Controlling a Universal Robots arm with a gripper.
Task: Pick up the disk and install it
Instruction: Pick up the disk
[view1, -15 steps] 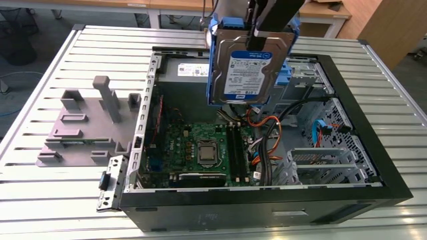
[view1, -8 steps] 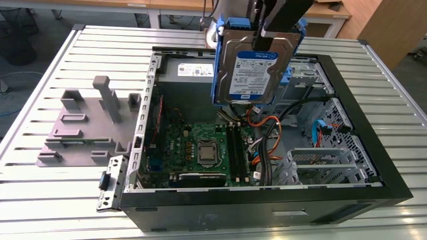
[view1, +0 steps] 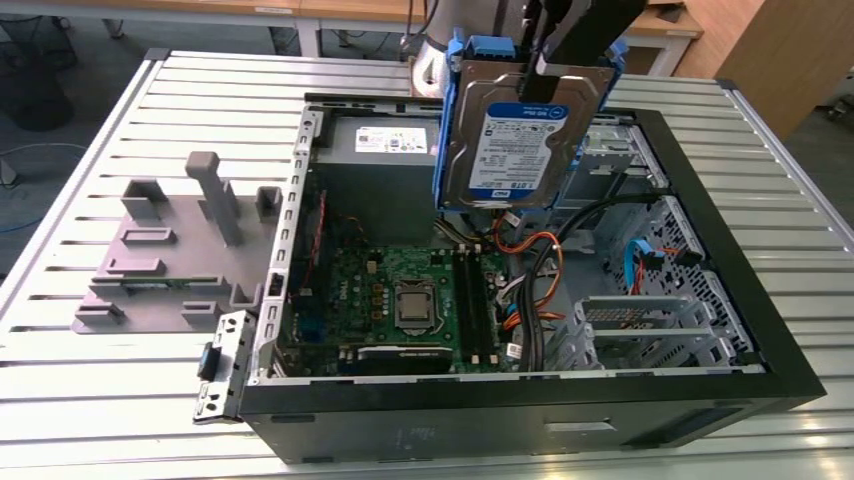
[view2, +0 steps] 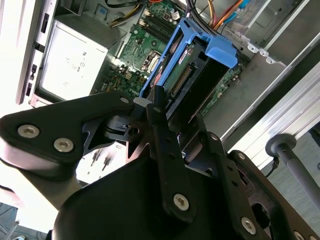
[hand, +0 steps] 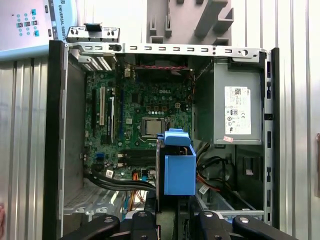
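The disk, a silver hard drive with a blue-and-white label in a blue plastic carrier, hangs upright in the air over the back of the open computer case. My gripper is shut on its upper edge. In the second wrist view the disk juts out from between the black fingers, above the motherboard. In the first wrist view the blue carrier end of the disk sits over the cables beside the motherboard.
Inside the case lie the green motherboard, the grey power supply, orange and black cables and a metal drive cage. A grey plastic fixture stands on the slatted table at the exterior view's left.
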